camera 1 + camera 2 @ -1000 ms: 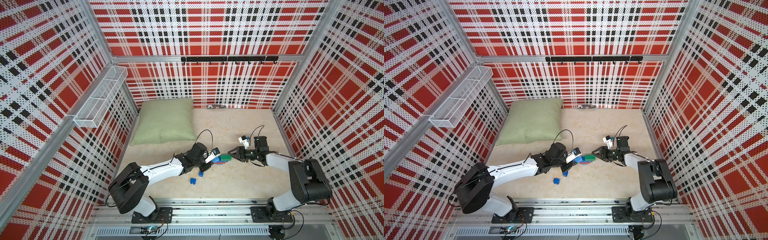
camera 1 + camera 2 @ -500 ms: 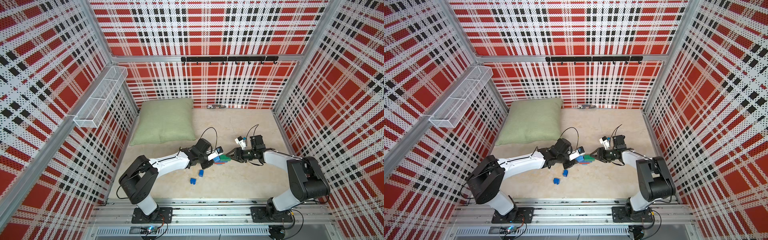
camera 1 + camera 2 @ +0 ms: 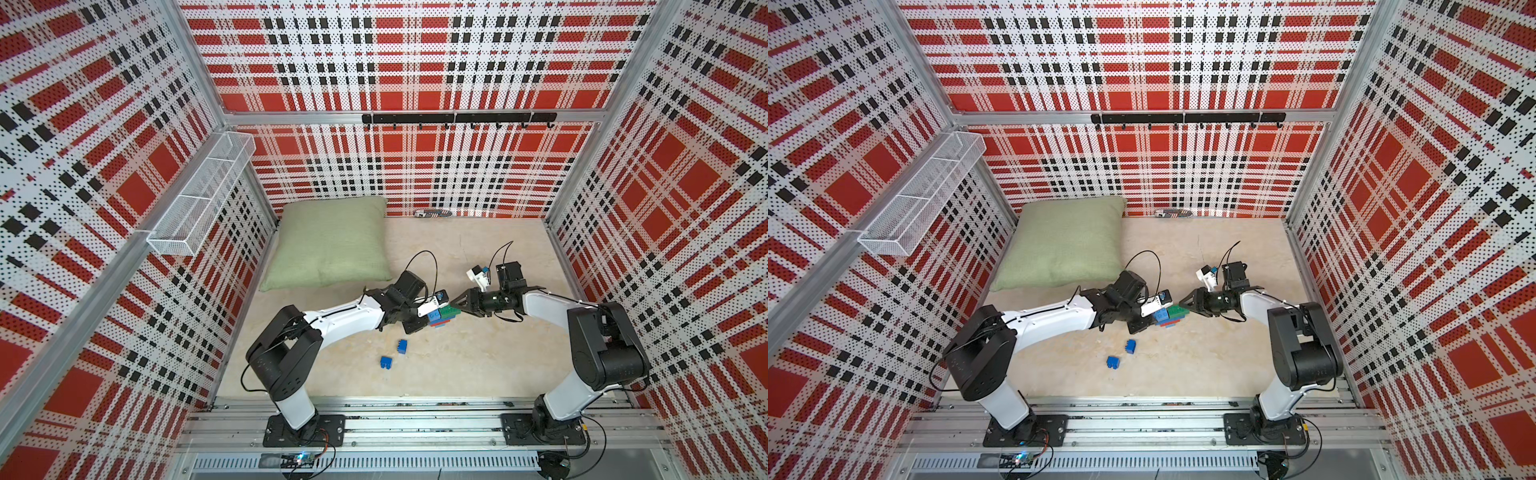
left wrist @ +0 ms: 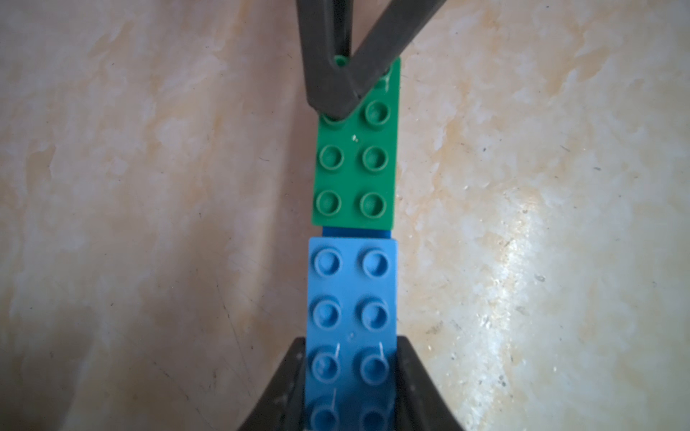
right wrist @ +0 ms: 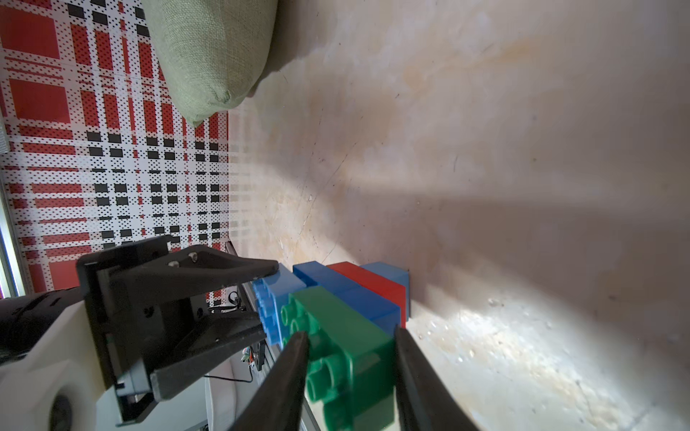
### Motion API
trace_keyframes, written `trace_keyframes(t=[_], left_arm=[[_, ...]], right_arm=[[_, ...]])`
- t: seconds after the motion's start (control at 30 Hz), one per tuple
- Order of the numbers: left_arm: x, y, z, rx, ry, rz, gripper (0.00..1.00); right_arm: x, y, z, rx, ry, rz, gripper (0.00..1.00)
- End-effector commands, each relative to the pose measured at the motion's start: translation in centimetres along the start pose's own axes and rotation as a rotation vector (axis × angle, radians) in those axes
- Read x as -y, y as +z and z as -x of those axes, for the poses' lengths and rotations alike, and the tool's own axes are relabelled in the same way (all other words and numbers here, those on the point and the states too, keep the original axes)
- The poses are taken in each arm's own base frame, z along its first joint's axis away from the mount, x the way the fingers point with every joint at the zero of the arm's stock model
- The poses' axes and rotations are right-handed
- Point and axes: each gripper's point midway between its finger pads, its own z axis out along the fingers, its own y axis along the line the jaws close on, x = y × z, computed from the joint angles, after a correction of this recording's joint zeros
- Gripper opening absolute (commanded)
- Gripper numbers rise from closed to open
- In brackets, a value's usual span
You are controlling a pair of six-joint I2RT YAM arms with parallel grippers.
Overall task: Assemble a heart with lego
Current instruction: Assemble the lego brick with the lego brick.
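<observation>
Bricks joined into the heart (image 3: 441, 318) stood on the desk (image 3: 478, 353) squarely between the two tools, which faced each other tip to tip. We saw the left tool (image 4: 351, 347) narrowed onto the light blue brick (image 4: 351, 291), one finger pressed to each long side and the studs facing its wrist camera. Straight ahead of that tool, end to end with the light blue brick, sat the green brick (image 4: 354, 168), with a sliver of darker blue showing in the seam between them. The right tool (image 5: 351, 336) had the green brick's far end between its fingers (image 5: 295, 358). One lay across the studded face and the other against the opposite face, but the tool was still closing on that brick. Beneath the green brick, stepping away from the right tool toward the desk, we counted a dark blue brick (image 5: 336, 283), a red brick (image 5: 373, 285) and a lower light blue brick (image 5: 392, 274) that appeared to touch the desk. Near the left tool, on the side toward the arm bases and apart from the heart, lay a loose blue brick (image 3: 402, 346) and a second loose blue brick (image 3: 386, 362). A green pillow (image 3: 328, 243) lay well behind the left tool, past its wrist.
</observation>
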Motion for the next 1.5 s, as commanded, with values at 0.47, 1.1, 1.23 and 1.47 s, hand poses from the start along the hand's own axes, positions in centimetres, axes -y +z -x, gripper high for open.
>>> trace_keyframes(t=[0.47, 1.1, 1.23, 1.47], left_arm=[[0.8, 0.8, -0.1, -0.035, -0.031, -0.060, 0.11], [0.5, 2.3, 0.1, -0.142, -0.095, -0.070, 0.12], [0.2, 2.6, 0.3, -0.166, -0.102, -0.066, 0.13], [0.2, 2.9, 0.5, -0.185, -0.106, -0.070, 0.15]], right_arm=[[-0.6, -0.8, 0.1, 0.032, -0.042, -0.033, 0.67], [-0.4, 0.8, -0.2, 0.043, -0.078, -0.017, 0.76], [0.2, 1.2, -0.4, 0.038, -0.075, -0.019, 0.78], [0.9, 1.7, -0.5, 0.033, -0.078, -0.025, 0.80]])
